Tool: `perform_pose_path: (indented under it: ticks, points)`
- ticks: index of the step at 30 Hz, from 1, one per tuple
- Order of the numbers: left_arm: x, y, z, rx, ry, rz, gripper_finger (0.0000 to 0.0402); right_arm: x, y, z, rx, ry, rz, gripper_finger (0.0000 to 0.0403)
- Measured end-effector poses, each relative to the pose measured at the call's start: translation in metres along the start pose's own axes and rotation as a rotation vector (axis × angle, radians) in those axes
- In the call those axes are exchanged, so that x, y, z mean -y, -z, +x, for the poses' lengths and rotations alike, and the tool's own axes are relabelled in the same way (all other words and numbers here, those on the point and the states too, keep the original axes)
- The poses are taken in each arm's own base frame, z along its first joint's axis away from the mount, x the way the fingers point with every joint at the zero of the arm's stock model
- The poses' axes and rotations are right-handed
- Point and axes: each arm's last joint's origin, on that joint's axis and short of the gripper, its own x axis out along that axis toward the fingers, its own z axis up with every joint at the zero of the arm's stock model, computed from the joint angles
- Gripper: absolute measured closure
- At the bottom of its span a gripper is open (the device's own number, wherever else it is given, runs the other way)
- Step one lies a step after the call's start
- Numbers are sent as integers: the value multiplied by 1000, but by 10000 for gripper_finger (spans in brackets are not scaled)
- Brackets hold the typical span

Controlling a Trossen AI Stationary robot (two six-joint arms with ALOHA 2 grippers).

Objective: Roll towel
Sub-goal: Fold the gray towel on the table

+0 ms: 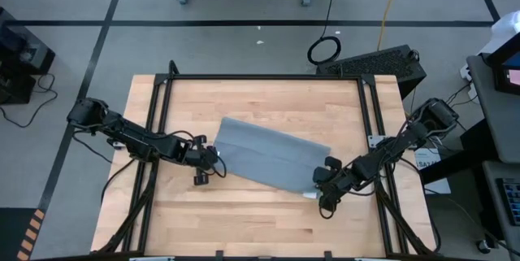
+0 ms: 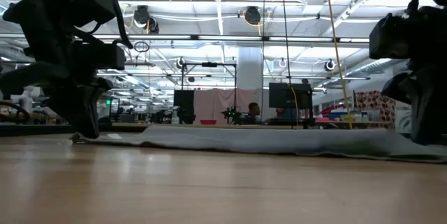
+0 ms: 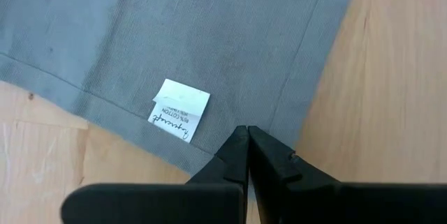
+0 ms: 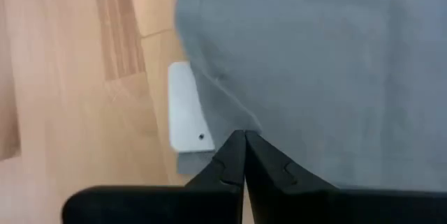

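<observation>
High view: one towel [image 1: 272, 157], two closed end effectors pinching its corners.

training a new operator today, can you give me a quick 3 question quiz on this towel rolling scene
1. True or false: the towel is already rolled into a tight cylinder.
2. Which gripper's camera shows the white care label on the towel? A) left gripper B) right gripper C) neither
3. Fill in: both grippers are shut, each at a ____ of the towel on the wooden table.

Key
1. False: it lies flat and spread out.
2. A: the label shows close to the left gripper's fingertips.
3. Corner: the left gripper is at the towel's left edge, the right gripper at its right end.
</observation>
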Motion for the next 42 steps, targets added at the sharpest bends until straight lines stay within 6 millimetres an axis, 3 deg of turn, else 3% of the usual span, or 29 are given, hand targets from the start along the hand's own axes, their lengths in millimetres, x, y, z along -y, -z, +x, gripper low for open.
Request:
perform_pose_path:
  ticks: [10, 18, 22, 25, 28, 38, 42]
  points:
    - [0, 1, 0, -10, -3, 0, 388, -9, 9, -3, -51, -67, -32, 402]
    - [0, 1, 0, -4, -7, -1, 388, -16, 9, -18, -41, -172, -18, 401]
    - [0, 0, 0, -2, -9, -2, 388, -21, 5, -27, 59, -205, -36, 401]
    - [0, 0, 0, 4, -10, -3, 388, -21, 1, -26, 211, -104, -22, 401]
    - [0, -2, 0, 19, -6, -6, 388, -23, -1, -18, 306, -40, -13, 401]
    - [0, -2, 0, 23, -5, -5, 388, -33, 15, 40, 282, 33, -4, 401]
    - [1, -2, 0, 16, 11, -6, 388, -40, 19, 53, 309, -5, 10, 401]
